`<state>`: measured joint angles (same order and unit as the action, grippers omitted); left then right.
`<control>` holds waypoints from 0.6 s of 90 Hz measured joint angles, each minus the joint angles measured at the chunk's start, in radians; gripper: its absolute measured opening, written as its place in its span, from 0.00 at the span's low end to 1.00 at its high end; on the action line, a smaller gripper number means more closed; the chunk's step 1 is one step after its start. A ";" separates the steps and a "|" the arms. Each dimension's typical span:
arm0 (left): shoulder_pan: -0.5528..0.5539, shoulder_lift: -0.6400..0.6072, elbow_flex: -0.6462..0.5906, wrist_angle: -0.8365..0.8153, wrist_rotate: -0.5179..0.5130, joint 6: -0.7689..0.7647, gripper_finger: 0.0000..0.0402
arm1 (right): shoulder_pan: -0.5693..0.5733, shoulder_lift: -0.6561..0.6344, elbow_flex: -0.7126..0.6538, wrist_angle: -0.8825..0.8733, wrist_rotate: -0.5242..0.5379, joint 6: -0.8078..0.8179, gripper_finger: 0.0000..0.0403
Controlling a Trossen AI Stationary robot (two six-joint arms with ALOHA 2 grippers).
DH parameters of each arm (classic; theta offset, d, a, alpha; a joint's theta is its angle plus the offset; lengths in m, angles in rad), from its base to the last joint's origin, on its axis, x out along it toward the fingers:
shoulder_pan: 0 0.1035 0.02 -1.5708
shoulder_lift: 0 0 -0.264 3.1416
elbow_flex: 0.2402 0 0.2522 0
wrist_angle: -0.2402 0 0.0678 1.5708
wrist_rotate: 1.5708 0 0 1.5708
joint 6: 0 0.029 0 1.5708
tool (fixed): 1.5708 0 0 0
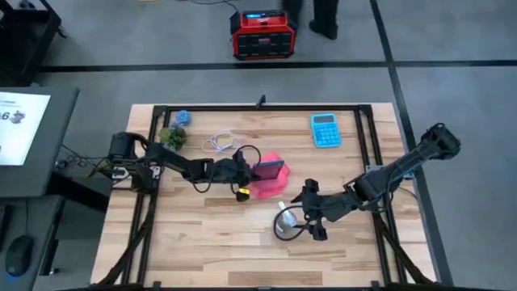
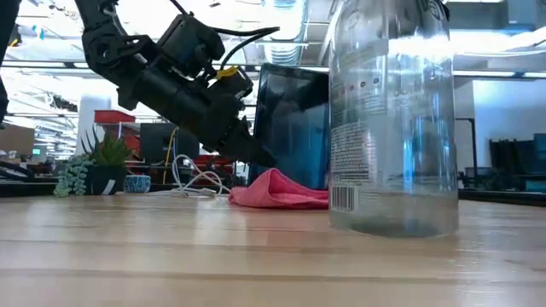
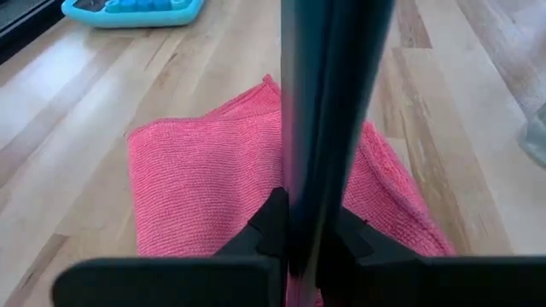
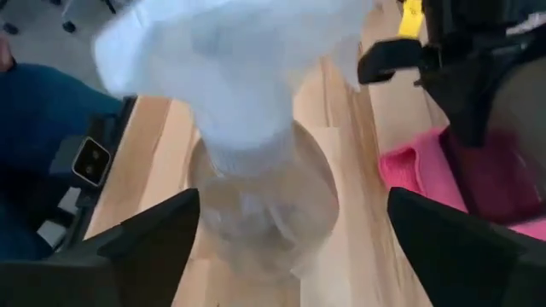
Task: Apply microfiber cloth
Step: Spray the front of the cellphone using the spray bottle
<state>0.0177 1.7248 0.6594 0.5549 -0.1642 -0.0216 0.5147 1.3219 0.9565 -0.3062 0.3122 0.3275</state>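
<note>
A pink microfiber cloth (image 1: 273, 184) lies crumpled on the wooden table near its middle, also seen in the low view (image 2: 277, 191). Over it my left gripper (image 1: 245, 170) is shut on a dark phone (image 2: 293, 124), which stands on edge. To the right of the cloth stands a clear spray bottle (image 1: 284, 221) with a white trigger head (image 4: 230, 60). My right gripper (image 4: 294, 247) is open, one finger on each side of the bottle's body, touching nothing. My left gripper pinches the phone's end (image 3: 309, 223) nearest the arm between its two fingers, slanting down from the table's left side. The phone stands upright on its long edge over the cloth (image 3: 196, 170). Whether its lower edge touches the cloth, I cannot tell.
A blue calculator (image 1: 325, 129) lies at the far right of the table. A white cable (image 1: 220, 144), a small plant (image 1: 171, 137) and a blue object (image 1: 182, 118) sit at the far left. A red box (image 1: 261, 35) stands on the floor beyond the table.
</note>
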 joint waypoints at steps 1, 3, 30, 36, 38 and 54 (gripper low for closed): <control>0.000 0.000 0.000 0.000 0.000 0.000 0.03 | 0.001 -0.001 0.000 0.000 0.000 0.000 0.93; 0.000 0.000 0.000 0.000 0.000 0.000 0.03 | 0.002 -0.002 0.000 0.001 0.000 0.000 0.93; 0.001 0.000 0.000 -0.001 0.000 0.000 0.03 | 0.016 0.053 0.000 0.129 0.040 -0.067 0.93; 0.001 0.000 0.000 -0.004 0.000 0.000 0.03 | 0.015 0.080 0.000 0.131 0.049 -0.068 0.93; 0.001 0.000 0.000 -0.005 0.001 0.000 0.03 | 0.016 0.089 0.000 0.132 0.056 -0.070 0.93; 0.001 0.000 0.000 -0.007 0.001 0.006 0.03 | 0.014 0.141 0.000 0.184 0.108 -0.113 0.93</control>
<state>0.0189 1.7245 0.6598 0.5480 -0.1634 -0.0151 0.5289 1.4629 0.9565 -0.1226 0.4199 0.2148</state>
